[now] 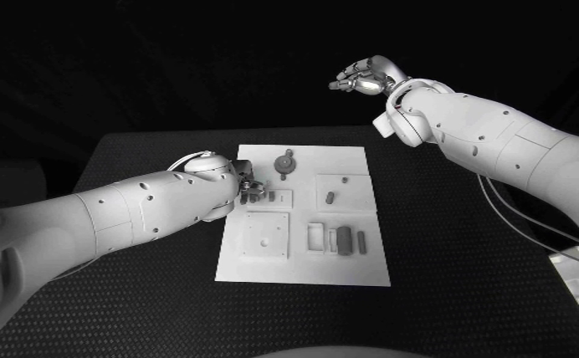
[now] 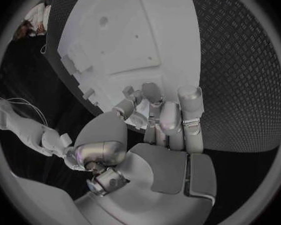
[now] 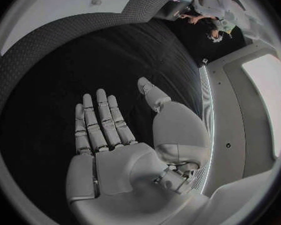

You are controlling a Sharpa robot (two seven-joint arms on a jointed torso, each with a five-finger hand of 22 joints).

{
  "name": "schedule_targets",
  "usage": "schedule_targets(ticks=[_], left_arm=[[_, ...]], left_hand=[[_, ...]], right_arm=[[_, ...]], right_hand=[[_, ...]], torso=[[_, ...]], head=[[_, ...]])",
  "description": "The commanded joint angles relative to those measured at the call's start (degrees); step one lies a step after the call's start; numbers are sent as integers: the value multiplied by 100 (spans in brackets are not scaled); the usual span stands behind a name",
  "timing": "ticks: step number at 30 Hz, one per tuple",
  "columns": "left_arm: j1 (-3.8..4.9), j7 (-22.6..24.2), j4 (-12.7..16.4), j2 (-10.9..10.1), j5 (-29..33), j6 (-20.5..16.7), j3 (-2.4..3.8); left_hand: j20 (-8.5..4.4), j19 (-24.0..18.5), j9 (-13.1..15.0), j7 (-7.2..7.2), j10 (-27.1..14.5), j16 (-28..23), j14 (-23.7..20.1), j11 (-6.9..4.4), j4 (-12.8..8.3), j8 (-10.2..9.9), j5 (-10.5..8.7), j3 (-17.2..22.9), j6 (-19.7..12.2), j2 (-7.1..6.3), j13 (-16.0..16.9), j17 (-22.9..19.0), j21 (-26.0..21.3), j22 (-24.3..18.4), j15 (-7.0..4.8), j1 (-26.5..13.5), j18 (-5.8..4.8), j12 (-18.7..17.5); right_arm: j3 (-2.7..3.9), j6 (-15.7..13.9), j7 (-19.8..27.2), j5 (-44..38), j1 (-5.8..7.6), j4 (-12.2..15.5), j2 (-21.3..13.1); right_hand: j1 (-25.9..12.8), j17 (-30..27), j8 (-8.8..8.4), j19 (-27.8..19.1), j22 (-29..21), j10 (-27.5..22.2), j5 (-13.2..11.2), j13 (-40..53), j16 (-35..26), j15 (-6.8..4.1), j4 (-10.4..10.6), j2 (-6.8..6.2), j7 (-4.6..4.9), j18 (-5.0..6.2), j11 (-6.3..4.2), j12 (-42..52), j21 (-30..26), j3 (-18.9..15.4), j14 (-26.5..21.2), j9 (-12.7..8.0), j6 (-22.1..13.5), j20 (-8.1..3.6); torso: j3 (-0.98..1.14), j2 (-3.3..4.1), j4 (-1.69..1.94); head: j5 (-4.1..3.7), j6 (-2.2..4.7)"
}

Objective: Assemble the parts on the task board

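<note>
the left robot hand [image 1: 248, 186] sits at the task board's [image 1: 350, 270] left edge, whether it holds anything i cannot tell. the right robot hand [image 1: 366, 78] hangs wide and empty, upper right, beyond the black table [image 1: 145, 308].

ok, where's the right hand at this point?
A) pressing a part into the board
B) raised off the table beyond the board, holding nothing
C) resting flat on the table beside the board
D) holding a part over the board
B: the right hand is up against the dark background past the board, and the right wrist view shows its palm bare, fingers straight.
</note>
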Motion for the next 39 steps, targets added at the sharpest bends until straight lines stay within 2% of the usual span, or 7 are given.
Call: schedule_targets(ticks=[1, 8, 11, 14, 30, 34, 39], left_arm=[[-11, 23, -13, -5, 57, -4, -5], [-11, 12, -39, -30, 55, -21, -5], [-11, 7, -52, -42, 53, -9, -4], [-11, 20, -65, -47, 56, -52, -3], [-12, 146, -111, -102, 378, -385, 12], [-10, 258, -107, -164, 760, -512, 78], [-9, 316, -75, -209, 1040, -592, 268]], left_hand=[[-44, -16, -2, -4, -28, -38, -32, 2, 34, -9, -23, -2, -44, -66, -7, -4, -35, 37, -7, -22, 390, 40], [-56, -12, -2, -8, -35, -45, -27, -3, 128, 4, -115, -23, -53, -212, -9, -3, -48, 36, -13, -65, 394, 47], [-71, -14, -3, -10, -52, -69, -41, -6, 255, 18, -629, -28, -72, -471, -13, -30, -68, 35, -18, -90, 400, 50], [-67, -21, 6, -1, -66, -80, -61, 2, 335, 25, -673, -113, -89, -728, -11, -50, -76, 34, -13, -219, 393, 48], [-120, -113, 81, -12, -146, -121, -151, -13, -32, 76, -670, -958, -199, -506, 20, -91, -139, 40, -35, -735, 436, 39], [-69, -303, 84, 50, -342, -221, -316, 49, -171, 56, -668, -997, -357, -420, -25, -109, -255, 18, 27, -722, 397, -65], [-19, -504, 48, 148, -580, -357, -520, 136, -329, 23, -656, -980, -620, -255, -73, -160, -392, -16, 110, -567, 363, -148]], right_arm=[[3, 62, 59, 2, 1, -3, 5], [3, 58, 57, 4, -1, -12, 6], [3, 45, 50, 5, -3, -15, 5], [3, 36, 48, 6, -5, -18, 4], [3, 54, 51, 57, -17, -23, -13], [3, 61, 55, 68, -21, -25, -24], [3, 67, 57, 72, -28, -34, -32]], right_hand=[[21, 8, 24, -53, 13, 11, -13, -13, -31, 6, 26, -20, 244, -96, 36, -25, -37, -21, -39, -11, -39, -8], [24, 15, 26, -81, 35, 5, -13, -31, -47, 16, 34, -23, 247, -110, 40, -28, -54, -28, -66, -21, -46, -6], [31, 22, 27, -131, 60, -5, -14, -50, -62, 27, 40, -26, 250, -134, 46, -32, -78, -36, -93, -33, -54, -1], [58, 46, 38, -332, 171, -26, -13, -102, -99, 52, 64, -35, 253, -229, 56, -37, -135, -60, -165, -65, -63, 15], [98, 90, 57, -668, 279, -83, -12, -209, -185, 122, 126, -55, 260, -385, 86, -47, -233, -90, -345, -134, -89, 31], [99, 92, 58, -654, 374, -84, -12, -211, -185, 122, 129, -51, 261, -386, 86, -48, -209, -89, -346, -135, -89, 30], [102, 97, 60, -632, 466, -87, -11, -218, -182, 122, 133, -46, 260, -382, 87, -47, -182, -87, -345, -139, -89, 25]], torso=[[2, 0, 0], [2, 0, -2], [-1, 1, -1], [0, 1, -2], [6, -1, -1], [4, -1, 0], [4, 1, -4]], head=[[-1, 1], [-6, 1], [-14, 0], [-17, -1], [-33, 32], [-52, 46], [-63, 65]])
